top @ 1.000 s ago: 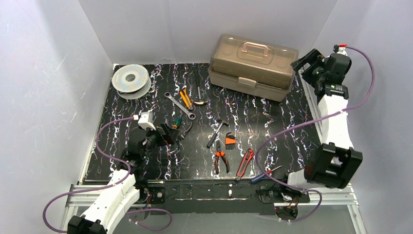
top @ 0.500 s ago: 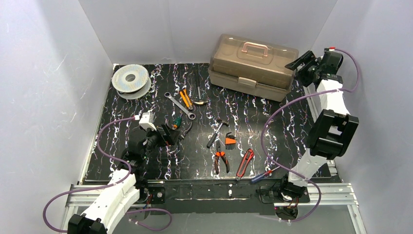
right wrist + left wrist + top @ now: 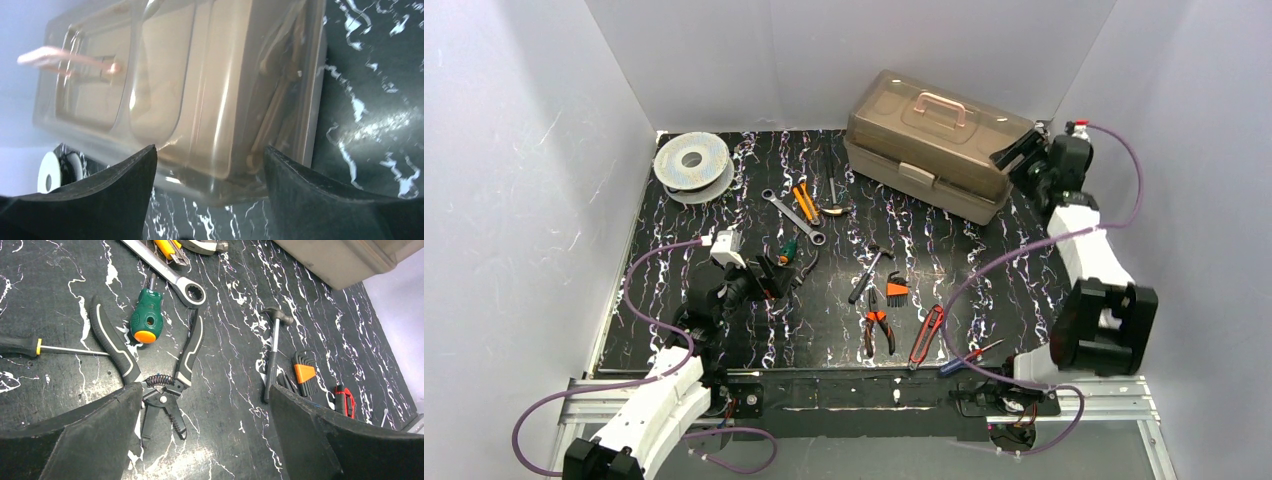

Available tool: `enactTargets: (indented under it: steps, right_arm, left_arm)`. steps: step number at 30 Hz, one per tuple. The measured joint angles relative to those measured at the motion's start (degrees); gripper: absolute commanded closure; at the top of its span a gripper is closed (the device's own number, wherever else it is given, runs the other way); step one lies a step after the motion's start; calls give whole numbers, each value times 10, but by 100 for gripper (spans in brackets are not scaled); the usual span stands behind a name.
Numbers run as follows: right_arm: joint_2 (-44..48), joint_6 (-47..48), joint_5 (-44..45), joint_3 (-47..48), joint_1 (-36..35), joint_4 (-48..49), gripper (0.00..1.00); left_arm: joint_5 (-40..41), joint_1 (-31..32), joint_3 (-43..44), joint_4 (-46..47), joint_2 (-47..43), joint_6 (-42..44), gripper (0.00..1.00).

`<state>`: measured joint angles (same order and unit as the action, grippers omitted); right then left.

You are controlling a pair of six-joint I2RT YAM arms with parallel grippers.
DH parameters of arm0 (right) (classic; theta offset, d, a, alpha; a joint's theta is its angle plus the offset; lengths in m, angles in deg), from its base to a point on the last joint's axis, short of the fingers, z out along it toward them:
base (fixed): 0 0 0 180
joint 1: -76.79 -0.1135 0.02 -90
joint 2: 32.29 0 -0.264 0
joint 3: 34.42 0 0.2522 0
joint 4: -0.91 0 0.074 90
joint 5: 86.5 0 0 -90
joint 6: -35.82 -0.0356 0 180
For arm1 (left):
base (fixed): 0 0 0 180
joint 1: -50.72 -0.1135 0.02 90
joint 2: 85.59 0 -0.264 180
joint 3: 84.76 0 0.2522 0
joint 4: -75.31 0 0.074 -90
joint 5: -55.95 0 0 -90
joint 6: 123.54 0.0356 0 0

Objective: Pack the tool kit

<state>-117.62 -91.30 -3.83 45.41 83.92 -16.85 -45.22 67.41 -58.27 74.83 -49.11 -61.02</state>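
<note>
Tool kit (image 3: 929, 140) lies closed and skewed at the far right of the surface (image 3: 1024, 250). The right gripper (image 3: 1014, 158), jaws apart, sits at its right end. The left gripper (image 3: 769, 275), jaws wide, hangs well apart from it, over loose pliers (image 3: 116, 347).

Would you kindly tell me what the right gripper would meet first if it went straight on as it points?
The right gripper would meet the tool kit first. Its end lies directly ahead of the open jaws and looks very close, though I cannot tell whether they touch.
</note>
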Motion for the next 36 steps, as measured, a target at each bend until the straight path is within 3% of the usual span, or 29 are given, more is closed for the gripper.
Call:
enactTargets:
  steps: [4, 11, 20, 27, 36]
  right_arm:
    - [110, -3, 21, -117, -56, 18, 19]
    - [207, 12, 35, -204, -143, -101, 15]
    - [180, 89, 76, -38, -106, -173, 14]
    - [103, 148, 92, 49, -99, -142, 13]
    - [-36, 225, 138, 165, -99, -34, 14]
  left_arm:
    - [0, 0, 0, 0, -3, 0, 2]
    - [-1, 0, 0, 0, -8, 0, 2]
    - [-4, 0, 0, 1, 1, -1, 2]
    - [-5, 0, -1, 5, 10, -1, 2]
    - [-5, 0, -2, 11, 19, -1, 2]
